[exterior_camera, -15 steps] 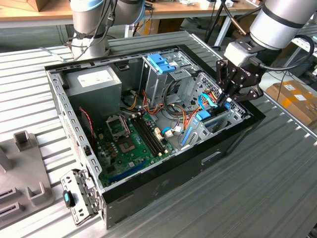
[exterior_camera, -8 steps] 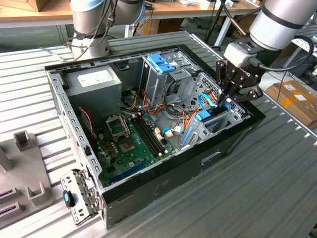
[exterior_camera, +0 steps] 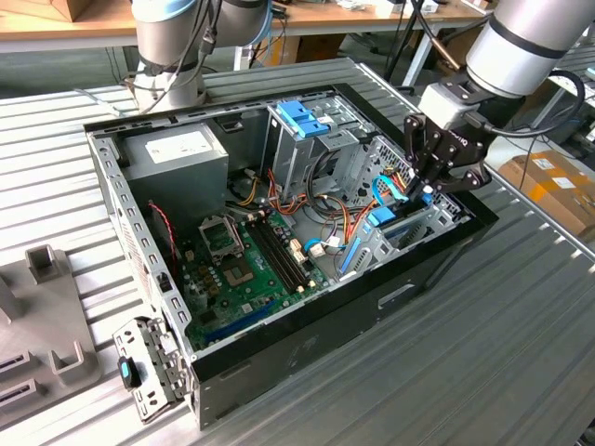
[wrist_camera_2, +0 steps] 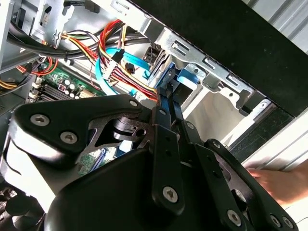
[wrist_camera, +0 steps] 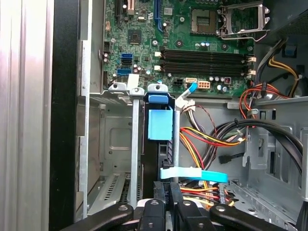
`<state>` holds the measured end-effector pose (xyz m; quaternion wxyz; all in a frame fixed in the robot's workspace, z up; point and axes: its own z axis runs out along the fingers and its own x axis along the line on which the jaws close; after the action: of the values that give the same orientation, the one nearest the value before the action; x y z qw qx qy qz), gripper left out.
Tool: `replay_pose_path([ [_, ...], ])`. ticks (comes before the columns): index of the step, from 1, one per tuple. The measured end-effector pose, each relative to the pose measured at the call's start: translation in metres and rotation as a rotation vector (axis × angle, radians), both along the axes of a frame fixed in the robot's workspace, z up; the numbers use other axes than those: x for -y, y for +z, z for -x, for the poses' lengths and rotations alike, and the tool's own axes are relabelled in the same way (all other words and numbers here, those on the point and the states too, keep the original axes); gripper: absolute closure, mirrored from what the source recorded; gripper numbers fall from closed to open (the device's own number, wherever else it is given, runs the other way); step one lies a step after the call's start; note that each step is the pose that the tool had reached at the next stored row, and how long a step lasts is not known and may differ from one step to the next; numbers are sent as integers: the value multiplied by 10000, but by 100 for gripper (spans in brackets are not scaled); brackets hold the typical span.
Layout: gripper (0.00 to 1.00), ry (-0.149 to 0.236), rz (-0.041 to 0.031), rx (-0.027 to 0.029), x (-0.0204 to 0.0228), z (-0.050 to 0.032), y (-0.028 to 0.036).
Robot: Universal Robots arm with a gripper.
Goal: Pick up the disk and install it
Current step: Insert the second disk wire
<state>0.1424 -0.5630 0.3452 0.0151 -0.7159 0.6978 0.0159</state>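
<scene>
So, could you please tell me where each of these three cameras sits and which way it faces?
Exterior view: off the arm, looking down at an angle into the open computer case; the arm reaches in from the exterior view's right, pincer over the drive cage.
First wrist view: on the wrist, looking past the pincer along the disk toward the motherboard.
Second wrist view: on the wrist, behind the black pincer linkage, facing the cage wall; a hand shows outside the case.
Both wrist views share the pincer, the blue-railed disk and coloured wiring.

We are seeing the computer case (exterior_camera: 307,358) lying open on the worktop (exterior_camera: 502,353). Inside, the power supply (exterior_camera: 177,153) is sitting at ten o'clock, the motherboard (exterior_camera: 246,265) centrally, and the disk (exterior_camera: 383,221) standing in the drive cage (exterior_camera: 423,228) at three o'clock, under the pincer (exterior_camera: 437,181).
</scene>
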Motion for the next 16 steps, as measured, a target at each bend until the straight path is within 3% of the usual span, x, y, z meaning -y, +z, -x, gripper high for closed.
replay_pose_path([
  [16, 84, 0, -3, -5, -1, 0, -61],
])
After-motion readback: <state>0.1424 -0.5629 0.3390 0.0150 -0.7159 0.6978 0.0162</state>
